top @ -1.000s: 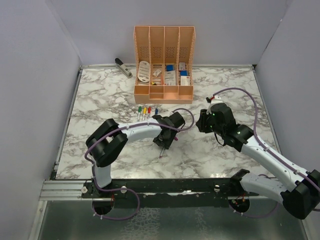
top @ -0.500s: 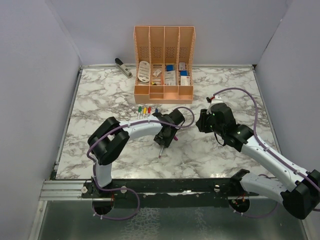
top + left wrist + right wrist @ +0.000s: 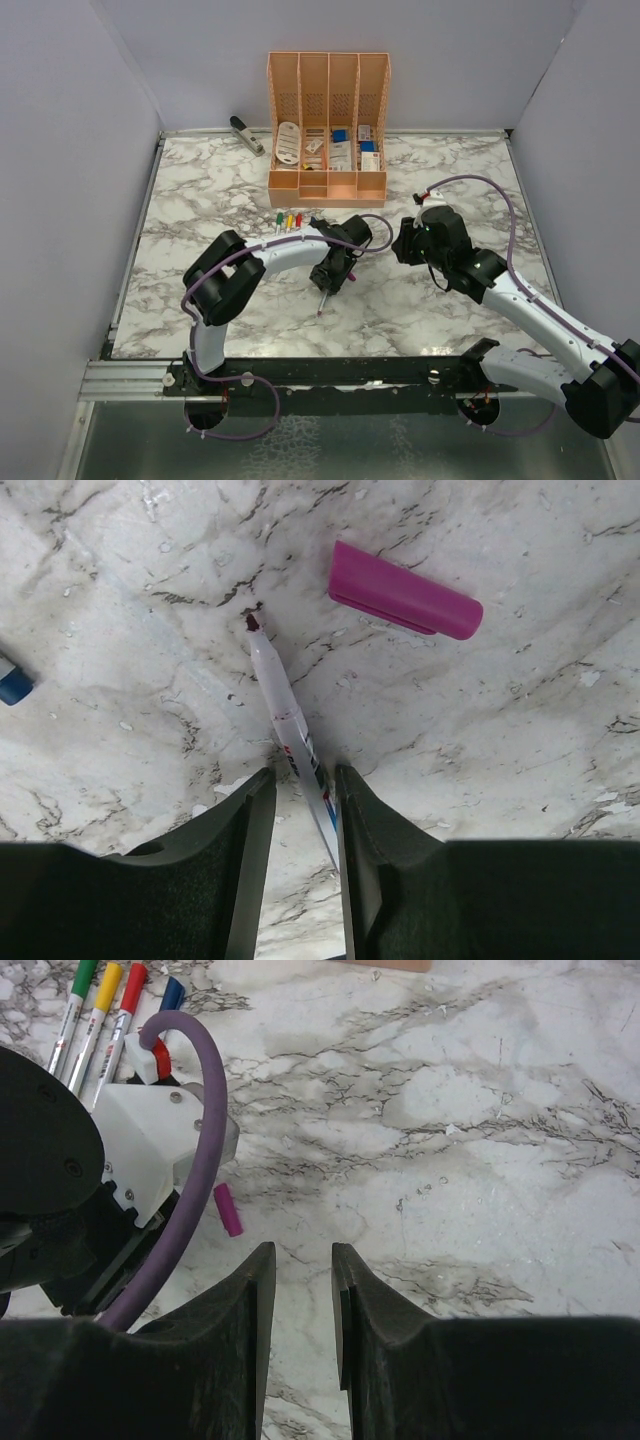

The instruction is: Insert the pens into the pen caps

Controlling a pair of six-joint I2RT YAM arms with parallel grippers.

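Four pens (image 3: 105, 995) look capped, only the purple pen (image 3: 285, 715) to go, between the jaws of the left gripper (image 3: 303, 773) (grip unclear), purple cap (image 3: 405, 590) nearby, right gripper (image 3: 295, 1250) parted, empty.

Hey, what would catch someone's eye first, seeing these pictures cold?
The bright magenta plastic cap lies on the marble table just beyond the thin white uncapped pen between the left gripper's fingers. Farther back, a tall peach plastic organiser stands near the table's far edge, a row of colour-capped pens in front.
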